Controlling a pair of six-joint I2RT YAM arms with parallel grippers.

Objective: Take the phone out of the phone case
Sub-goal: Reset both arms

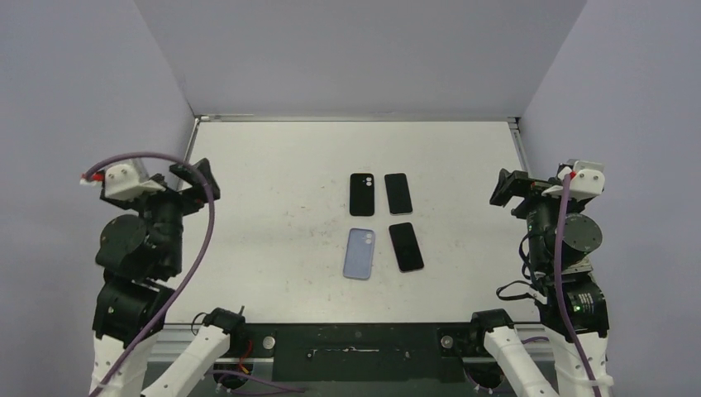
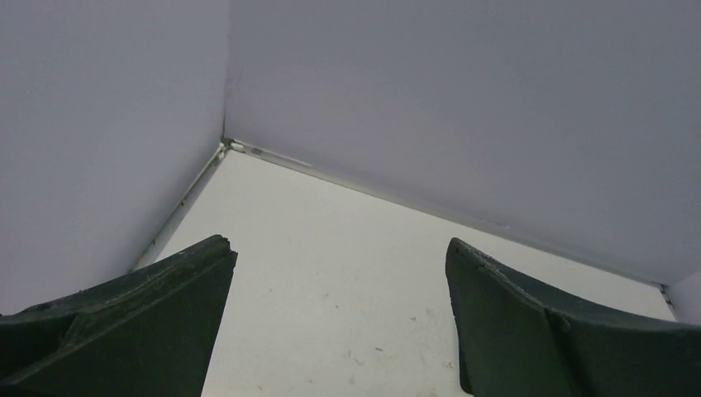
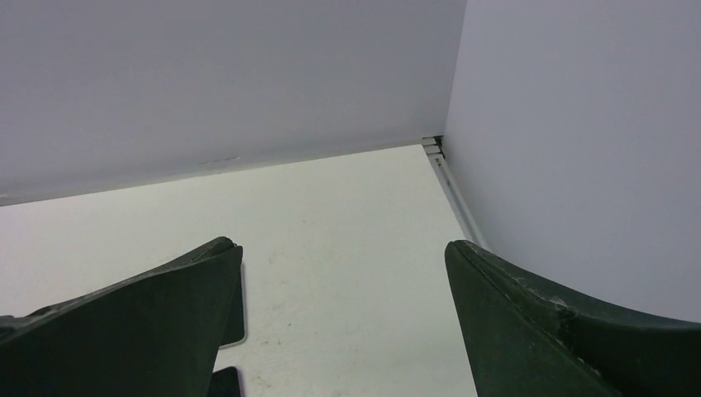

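Left tool and right tool gape wide, holding nothing, out at the sides: no step begun. On the surface lie a blue case and black case, with near phone and far phone just beside. Whether either case is loaded, I can't tell. Next: reach in, pin one case. Nothing blocks the way.
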